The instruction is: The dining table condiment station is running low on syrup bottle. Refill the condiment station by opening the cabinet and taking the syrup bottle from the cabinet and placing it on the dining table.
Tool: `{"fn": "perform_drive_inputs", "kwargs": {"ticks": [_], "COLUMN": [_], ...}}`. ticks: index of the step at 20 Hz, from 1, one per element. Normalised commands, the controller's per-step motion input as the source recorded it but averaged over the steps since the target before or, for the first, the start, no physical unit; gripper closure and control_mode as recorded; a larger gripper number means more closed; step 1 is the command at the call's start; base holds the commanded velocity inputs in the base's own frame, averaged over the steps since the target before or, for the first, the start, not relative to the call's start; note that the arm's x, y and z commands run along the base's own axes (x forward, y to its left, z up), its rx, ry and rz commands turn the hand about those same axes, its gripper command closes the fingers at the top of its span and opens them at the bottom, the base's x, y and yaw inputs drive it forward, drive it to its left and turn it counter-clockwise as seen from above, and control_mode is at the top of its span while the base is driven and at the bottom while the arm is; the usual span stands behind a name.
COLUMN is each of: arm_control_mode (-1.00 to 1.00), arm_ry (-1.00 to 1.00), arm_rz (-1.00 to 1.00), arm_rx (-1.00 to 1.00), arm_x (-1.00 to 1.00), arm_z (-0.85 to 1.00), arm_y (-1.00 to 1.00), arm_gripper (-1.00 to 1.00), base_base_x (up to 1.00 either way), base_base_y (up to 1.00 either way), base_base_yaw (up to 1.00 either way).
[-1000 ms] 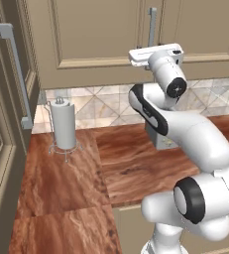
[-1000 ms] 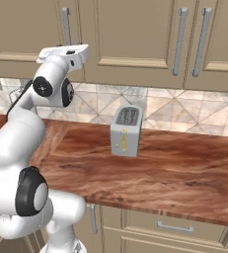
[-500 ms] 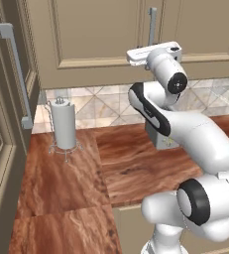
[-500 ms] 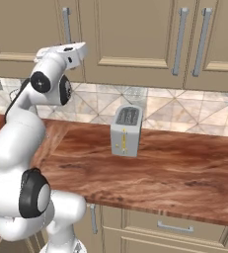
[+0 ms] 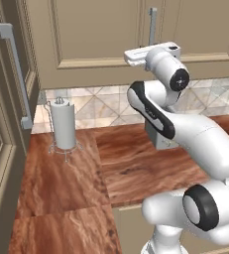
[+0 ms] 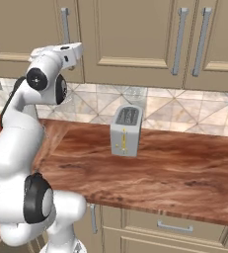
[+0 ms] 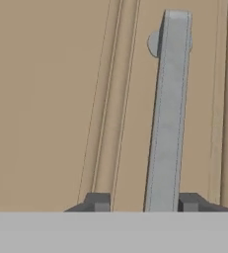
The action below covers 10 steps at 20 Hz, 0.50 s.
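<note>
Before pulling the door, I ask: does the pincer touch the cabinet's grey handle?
Cannot tell. Hand view: the handle runs between the tips of the pincer, flush with one, cabinet door showing beside the other; contact itself is hidden.

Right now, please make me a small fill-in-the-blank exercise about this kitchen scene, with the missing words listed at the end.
1. The pincer is raised to the grey bar handle of the ____.
2. The cabinet door is ____.
3. The grey toaster stands on the ____.
4. The paper towel roll stands ____ on its holder.

Missing words: cabinet; closed; worktop; upright
</note>
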Motion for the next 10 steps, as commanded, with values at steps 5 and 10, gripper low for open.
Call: {"fn": "perform_drive_inputs", "kwargs": {"ticks": [5, 10], "arm_control_mode": [-1.0, -1.0], "arm_ry": [-0.11, -0.11], "arm_rz": [0.18, 0.13], "arm_rx": [-0.01, -0.03], "arm_x": [-0.71, -0.85], "arm_z": [0.0, 0.0], "arm_y": [0.62, 0.84], "arm_gripper": [1.0, 1.0], "base_base_x": [0.0, 0.0], "base_base_y": [0.0, 0.0], "base_base_yaw": [0.0, 0.0]}}
